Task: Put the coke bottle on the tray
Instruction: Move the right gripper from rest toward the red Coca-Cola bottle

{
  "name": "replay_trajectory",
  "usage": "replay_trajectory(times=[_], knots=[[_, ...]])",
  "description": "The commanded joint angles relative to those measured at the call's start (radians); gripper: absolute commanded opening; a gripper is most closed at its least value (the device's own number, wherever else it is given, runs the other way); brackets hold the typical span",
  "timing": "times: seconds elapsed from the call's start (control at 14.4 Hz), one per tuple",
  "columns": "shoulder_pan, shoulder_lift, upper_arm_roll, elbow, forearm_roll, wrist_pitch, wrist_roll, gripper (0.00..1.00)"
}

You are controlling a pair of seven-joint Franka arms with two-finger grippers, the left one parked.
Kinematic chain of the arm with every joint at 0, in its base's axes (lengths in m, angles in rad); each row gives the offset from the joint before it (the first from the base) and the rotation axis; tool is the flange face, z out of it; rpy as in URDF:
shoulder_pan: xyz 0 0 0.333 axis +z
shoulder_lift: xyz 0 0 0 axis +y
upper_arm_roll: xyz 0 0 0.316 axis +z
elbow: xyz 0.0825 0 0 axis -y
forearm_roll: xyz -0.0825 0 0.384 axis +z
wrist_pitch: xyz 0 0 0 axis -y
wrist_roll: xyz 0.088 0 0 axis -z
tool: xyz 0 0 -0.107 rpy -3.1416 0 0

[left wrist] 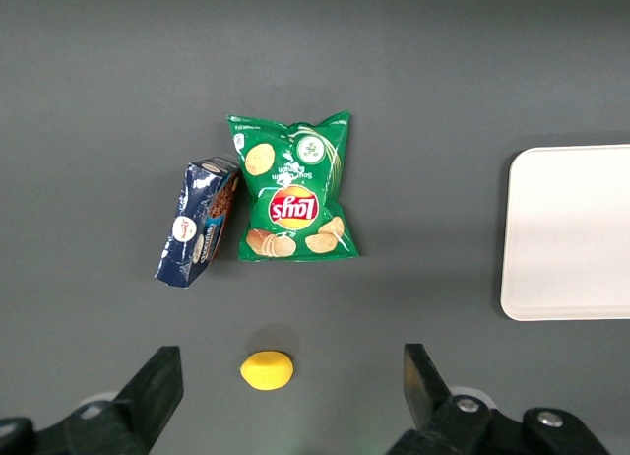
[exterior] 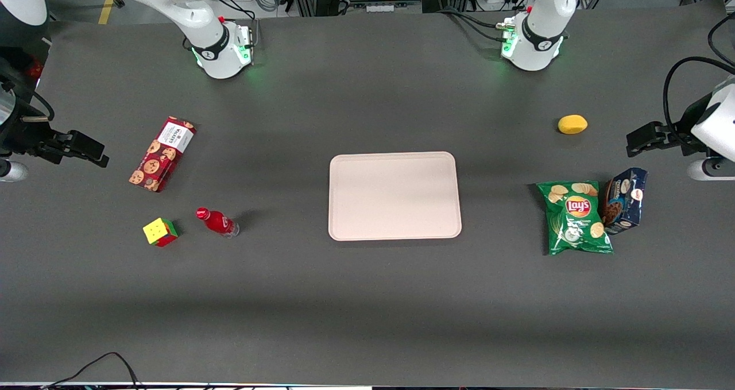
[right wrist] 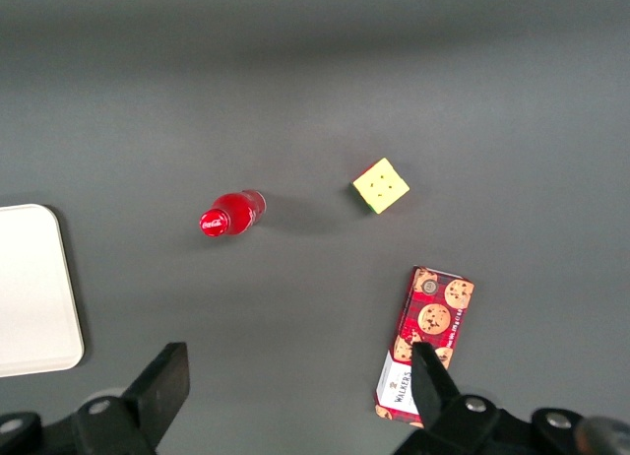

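Hand of the right arm hangs high over the working arm's end of the dark grey tabletop, fingers spread wide, nothing between them. It sits well apart from everything, approx above the red cookie box w/ biscuit print.

Small coke bottle w/ red cap, red label and clear base stands upright on the tabletop, not yet touched. It's just beside the multicolour cube w/ yellow top face, and nearer the front camera than the cookie box. Long axis runs straight up from the tabletop; red cap end points up, clear base down.

From the hand, bottle lies down and forward, toward the front camera and a bit toward the tray. Tray is near, mid-tabletop, bare.

Judgement: reach hasn't started. Next move needs the hand lowered over the bottle w/ fingers closing across the long axis, not along it. Round body could tip over if nudged.
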Motion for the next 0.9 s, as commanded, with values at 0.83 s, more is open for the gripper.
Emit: replay_trajectory(times=[0.83], knots=[[0.106, 0.027, 0.006, 0.01, 0.019, -0.016, -0.09, 1.0]])
